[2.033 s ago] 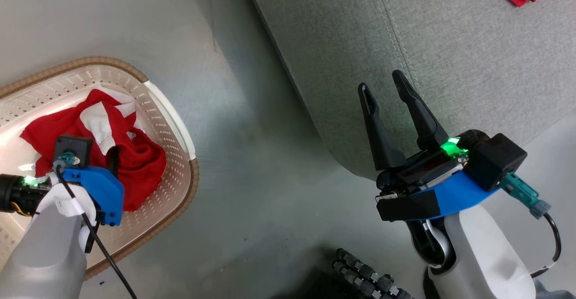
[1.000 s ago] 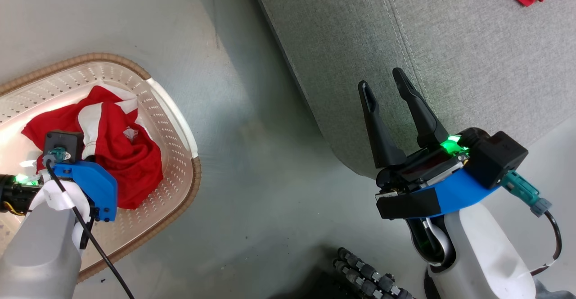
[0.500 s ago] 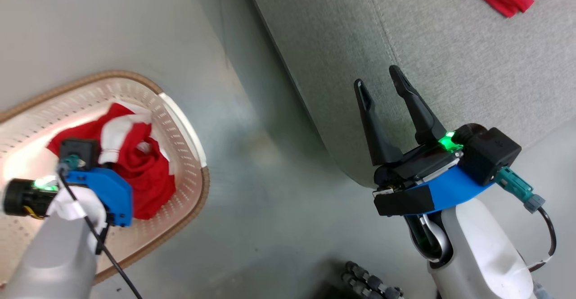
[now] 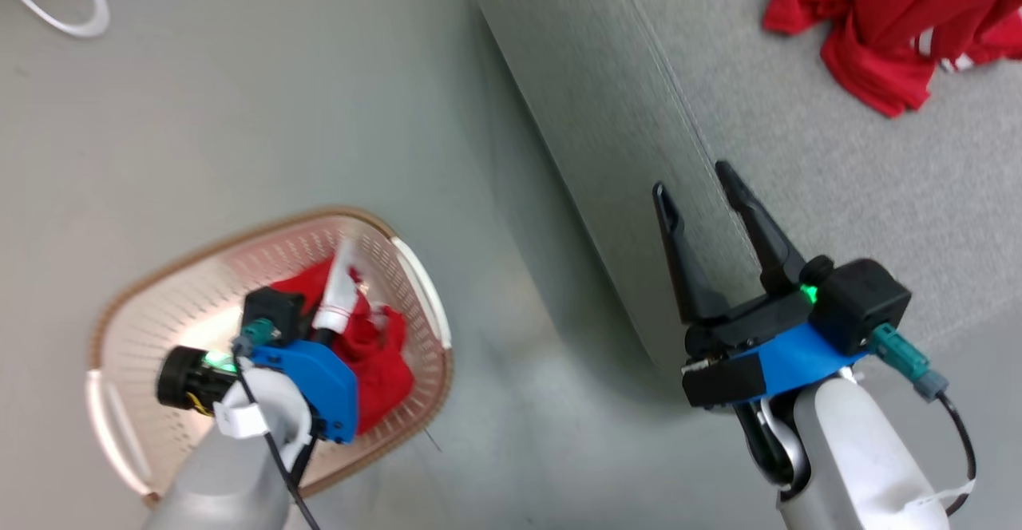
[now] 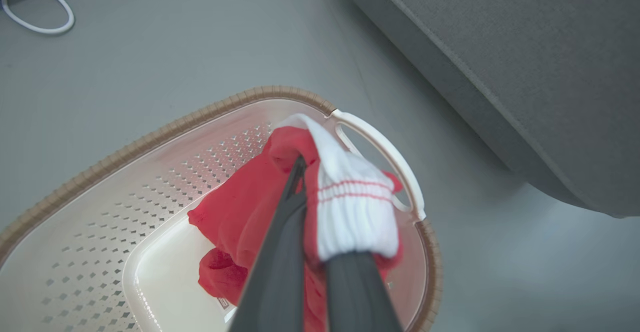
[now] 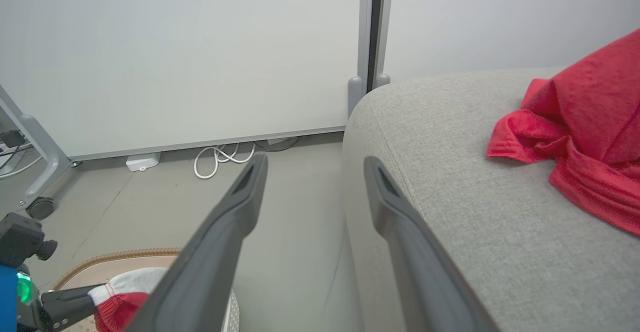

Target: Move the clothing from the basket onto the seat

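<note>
Raised since before, the red garment (image 5: 240, 217) hangs from my left gripper (image 5: 305, 172), pinched at its white cuff (image 5: 350, 212): soft, light, droopy. My right gripper (image 4: 693, 179) gapes empty.

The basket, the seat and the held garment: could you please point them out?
basket (image 5: 150, 139): left wrist view, woven brown rim.
seat (image 4: 878, 195): head view, grey top.
held garment (image 5: 350, 212): left wrist view, white ribbed cuff.

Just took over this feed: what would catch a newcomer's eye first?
The left gripper is shut on a red garment, white cuff uppermost, in the basket. A second red garment lies on the grey seat, and the right gripper hangs open by the seat's edge.
</note>
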